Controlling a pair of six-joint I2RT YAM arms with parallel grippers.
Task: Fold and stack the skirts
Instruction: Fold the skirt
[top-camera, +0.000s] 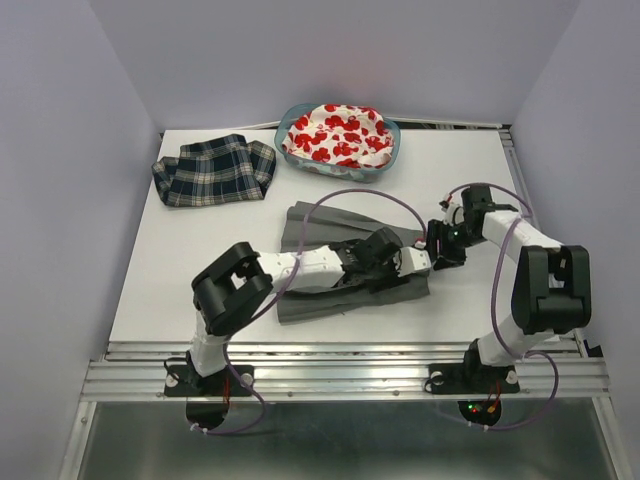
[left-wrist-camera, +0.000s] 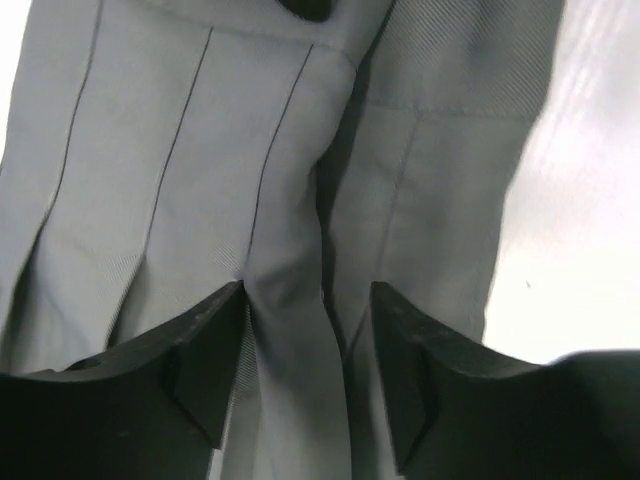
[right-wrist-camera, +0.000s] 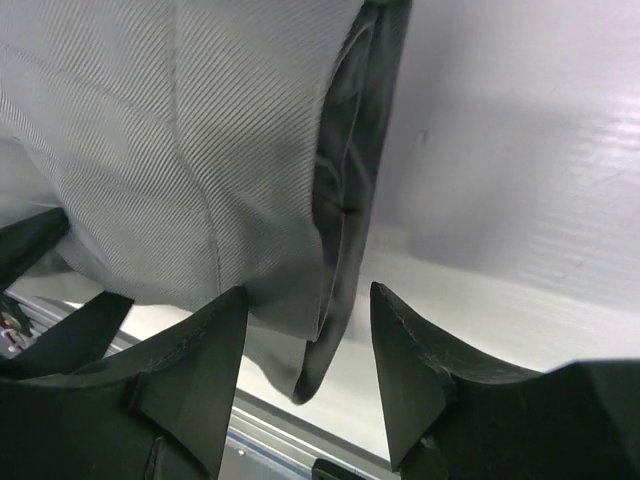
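Observation:
The grey pleated skirt (top-camera: 330, 300) lies spread in the middle of the table. My left gripper (top-camera: 392, 256) reaches across it, jaws open and pressed down astride a raised fold of the grey cloth (left-wrist-camera: 290, 300). My right gripper (top-camera: 438, 254) is at the skirt's right edge, open, with the skirt's corner (right-wrist-camera: 250, 200) lying between its fingers, against the left one. The plaid skirt (top-camera: 215, 171) lies folded at the back left. The white skirt with red print (top-camera: 338, 134) is bunched in the teal basket (top-camera: 391, 150).
The basket stands at the back centre, close behind the grey skirt. The metal rail (top-camera: 340, 372) runs along the near edge. Purple cables loop over both arms. Walls close in on the left, right and back.

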